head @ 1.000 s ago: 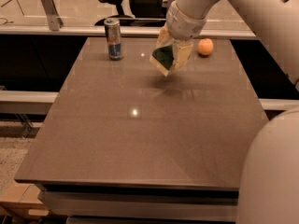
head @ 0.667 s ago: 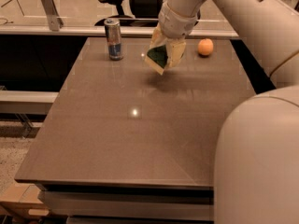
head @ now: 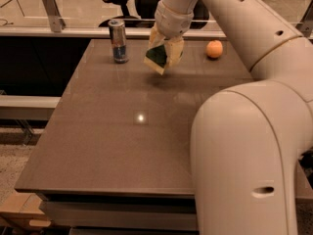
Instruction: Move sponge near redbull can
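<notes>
My gripper (head: 165,53) hangs over the far middle of the table and is shut on the sponge (head: 157,58). The sponge is tilted, its dark green top facing the camera and its pale yellow foam at the lower edge, held a little above the tabletop. The redbull can (head: 118,40), slim, silver and blue with a red mark, stands upright at the far left of the table. The sponge is to the right of the can, with a gap of about one sponge width between them.
A small round orange fruit (head: 214,49) lies at the far right of the brown table (head: 122,146). My arm's large pale body (head: 249,151) fills the right foreground. An office chair (head: 116,1) and a rail stand behind the table.
My gripper has carried the sponge to the left, away from the orange and closer to the redbull can. The can and the orange have not moved.
</notes>
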Controlling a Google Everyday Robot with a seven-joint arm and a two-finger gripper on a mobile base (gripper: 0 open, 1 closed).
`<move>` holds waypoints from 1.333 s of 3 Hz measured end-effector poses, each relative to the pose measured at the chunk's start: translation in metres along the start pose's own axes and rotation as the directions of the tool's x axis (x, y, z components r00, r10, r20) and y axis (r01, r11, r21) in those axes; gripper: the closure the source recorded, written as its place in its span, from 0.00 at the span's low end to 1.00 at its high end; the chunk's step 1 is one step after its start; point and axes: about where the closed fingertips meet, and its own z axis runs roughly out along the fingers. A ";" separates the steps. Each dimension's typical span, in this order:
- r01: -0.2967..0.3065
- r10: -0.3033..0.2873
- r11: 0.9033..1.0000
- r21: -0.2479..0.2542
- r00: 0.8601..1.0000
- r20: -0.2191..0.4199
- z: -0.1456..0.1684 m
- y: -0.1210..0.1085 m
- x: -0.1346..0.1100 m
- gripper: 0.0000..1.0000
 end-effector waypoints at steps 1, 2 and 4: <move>0.024 -0.024 1.000 -0.001 1.000 0.000 0.007 -0.015 -0.001 1.00; 0.041 -0.041 0.999 -0.007 0.999 -0.002 0.016 -0.027 -0.002 1.00; 0.055 -0.053 0.997 -0.055 0.998 0.031 0.050 -0.033 -0.004 1.00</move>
